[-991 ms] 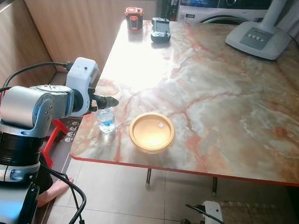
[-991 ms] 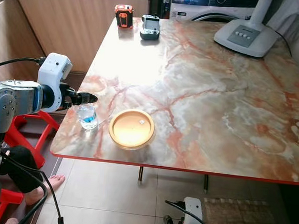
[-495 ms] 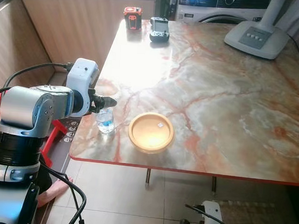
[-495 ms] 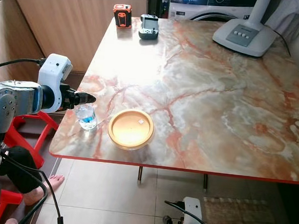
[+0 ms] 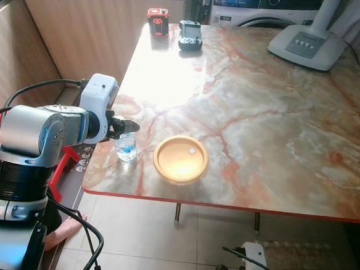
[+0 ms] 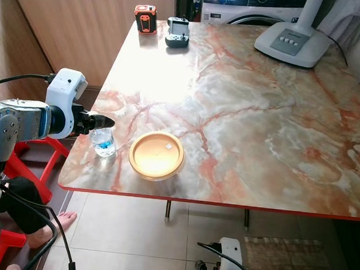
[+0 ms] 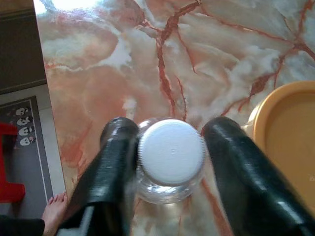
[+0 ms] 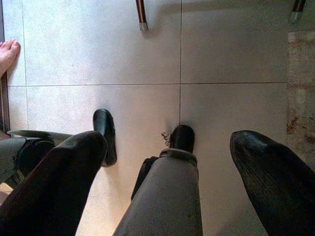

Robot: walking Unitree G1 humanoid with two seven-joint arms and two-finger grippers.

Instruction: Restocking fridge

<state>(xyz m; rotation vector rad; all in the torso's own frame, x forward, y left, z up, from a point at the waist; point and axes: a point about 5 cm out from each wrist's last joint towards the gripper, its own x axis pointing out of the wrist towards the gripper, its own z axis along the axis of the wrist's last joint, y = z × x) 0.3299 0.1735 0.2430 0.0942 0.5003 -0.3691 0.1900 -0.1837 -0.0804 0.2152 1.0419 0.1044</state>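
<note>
A small clear plastic water bottle (image 5: 127, 146) with a ribbed white cap and a blue label stands upright near the left front corner of the glossy, red-veined marble worktop (image 5: 261, 116). The left gripper (image 7: 170, 147) straddles its neck, the fingers (image 7: 115, 162) a little apart on either side of the cap, one seemingly touching. Just beside it sits a round, shallow yellow bowl (image 5: 180, 159). The right gripper (image 8: 167, 177) hangs over the tiled floor, fingers spread wide.

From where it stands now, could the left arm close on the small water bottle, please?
Probably yes: the left gripper is open with a finger on either side of the water bottle, its white cap between them; nothing sits in between.
</note>
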